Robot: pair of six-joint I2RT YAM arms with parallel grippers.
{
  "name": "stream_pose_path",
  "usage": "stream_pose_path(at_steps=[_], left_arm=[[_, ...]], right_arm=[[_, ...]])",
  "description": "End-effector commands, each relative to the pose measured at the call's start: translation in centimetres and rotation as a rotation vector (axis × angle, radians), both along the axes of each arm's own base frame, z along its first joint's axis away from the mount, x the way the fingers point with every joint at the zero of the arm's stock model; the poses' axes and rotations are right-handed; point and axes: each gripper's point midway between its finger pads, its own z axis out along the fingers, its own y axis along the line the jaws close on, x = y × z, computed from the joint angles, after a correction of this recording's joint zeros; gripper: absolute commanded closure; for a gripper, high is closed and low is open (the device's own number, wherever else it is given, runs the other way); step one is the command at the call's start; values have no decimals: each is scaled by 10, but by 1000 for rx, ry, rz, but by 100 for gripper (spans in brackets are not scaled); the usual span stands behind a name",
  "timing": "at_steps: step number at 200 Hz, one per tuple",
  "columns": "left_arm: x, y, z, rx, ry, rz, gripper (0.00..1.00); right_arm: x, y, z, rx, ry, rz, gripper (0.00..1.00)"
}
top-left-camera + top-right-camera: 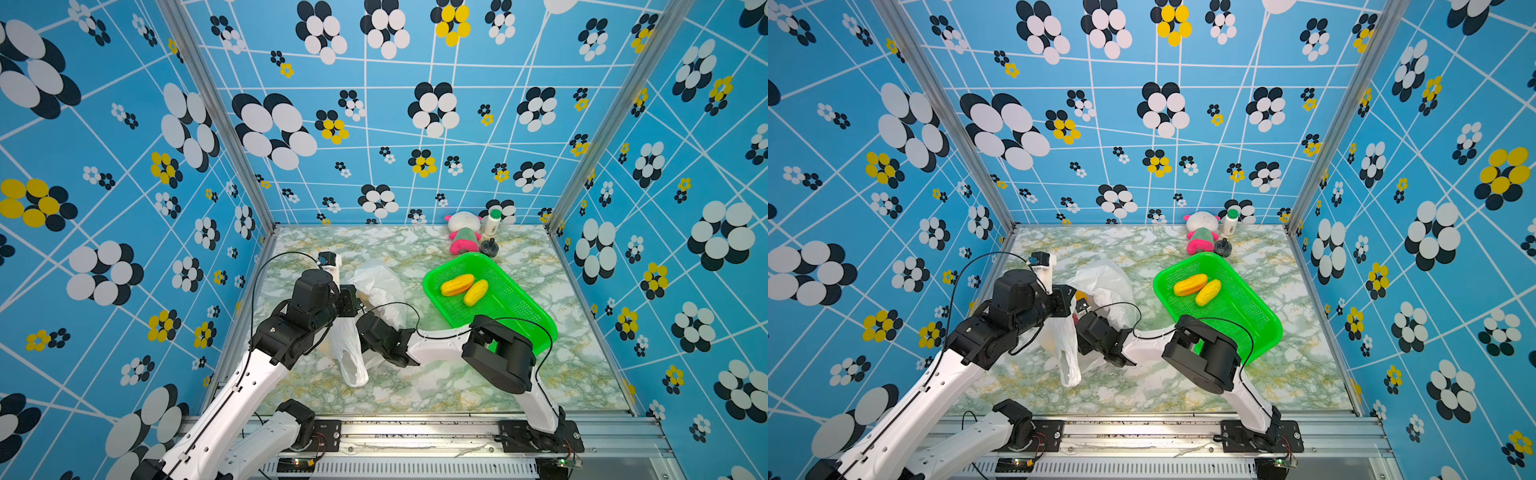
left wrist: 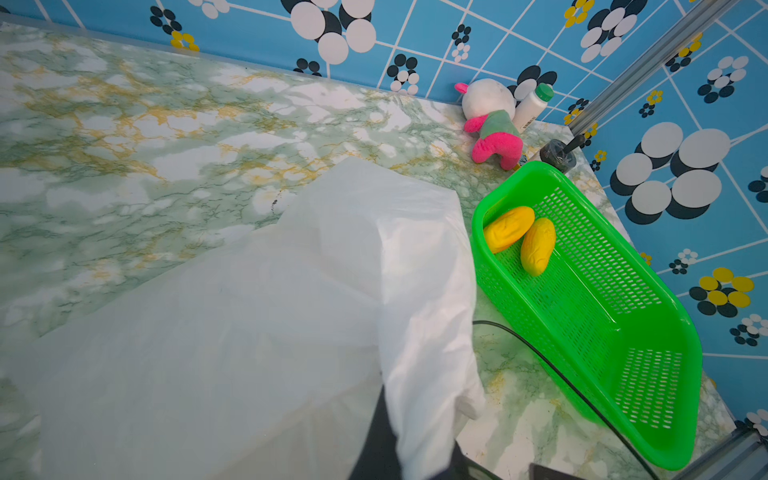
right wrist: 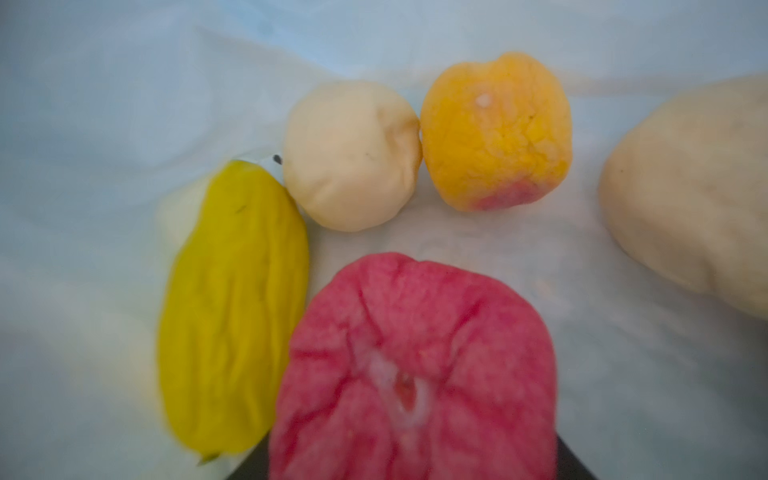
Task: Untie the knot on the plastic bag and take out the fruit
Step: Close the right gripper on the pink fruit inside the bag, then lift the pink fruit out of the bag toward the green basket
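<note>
The white plastic bag (image 1: 376,282) (image 1: 1106,280) lies open at the table's middle left. My left gripper (image 1: 352,305) (image 2: 411,457) is shut on the bag's edge and holds the film up. One loose handle loop (image 1: 352,361) hangs toward the front. The knot is out of view. My right gripper (image 1: 1082,311) reaches into the bag's mouth. Its dark fingers (image 3: 253,465) press both sides of a wrinkled red-pink fruit (image 3: 415,365). Beside it lie a yellow oblong fruit (image 3: 232,311), a beige one (image 3: 349,158), an orange one (image 3: 494,129) and another beige one (image 3: 690,187).
A green basket (image 1: 528,320) (image 2: 648,415) stands right of the bag with two yellow-orange fruits (image 1: 457,284) (image 1: 476,292) in it. A pink-and-white plush toy (image 1: 463,232), a white bottle (image 1: 493,222) and a black round object (image 1: 489,248) stand at the back wall.
</note>
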Motion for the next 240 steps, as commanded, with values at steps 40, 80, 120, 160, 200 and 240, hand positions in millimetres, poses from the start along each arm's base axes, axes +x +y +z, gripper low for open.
stream_pose_path(at_steps=[40,80,120,160,200,240], left_arm=[[3,10,0,12,-16,29,100],[3,9,-5,1,-14,24,100],[4,7,-6,-9,-6,16,100],[4,9,-10,3,-8,21,100],[7,10,-14,8,8,27,100],[8,12,-18,9,5,35,100]], right_arm=[[-38,-15,78,177,-92,79,61],[-64,-33,95,216,-132,143,61],[-83,-67,117,253,-187,163,62],[-89,-123,150,293,-277,100,63],[-82,-174,186,285,-369,-22,64],[-63,-226,196,248,-435,-197,66]])
